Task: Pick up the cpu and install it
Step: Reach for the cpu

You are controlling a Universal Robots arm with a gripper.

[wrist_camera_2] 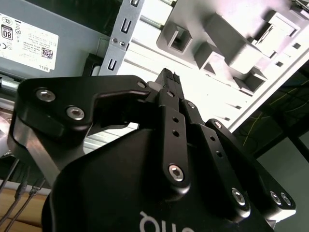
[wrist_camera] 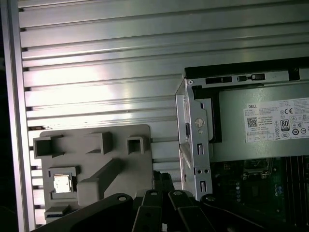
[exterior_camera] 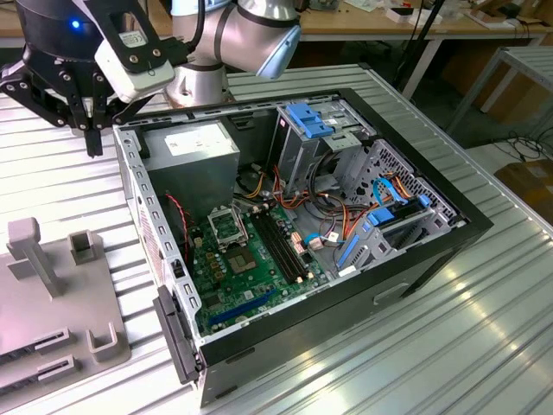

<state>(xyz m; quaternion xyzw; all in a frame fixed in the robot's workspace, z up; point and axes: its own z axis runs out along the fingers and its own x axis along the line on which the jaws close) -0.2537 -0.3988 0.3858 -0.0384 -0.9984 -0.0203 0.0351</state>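
Hovering over the ribbed table point(exterior_camera: 415, 346) at ten o'clock from the open computer case point(exterior_camera: 346, 322) in the exterior view, the gripper point(exterior_camera: 91, 143) has its fingers pressed together on nothing. The cpu point(wrist_camera: 63, 183) lies flat in a square pocket of the grey holder point(wrist_camera: 140, 169), which sits at eight o'clock from the case, apart from the fingertips.

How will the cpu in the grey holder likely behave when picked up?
The cpu looks small, flat and metal-topped, so probably rigid and light. Its shiny top may be slippery. Lying flat in a recess of the grey holder, it seems unlikely to roll.
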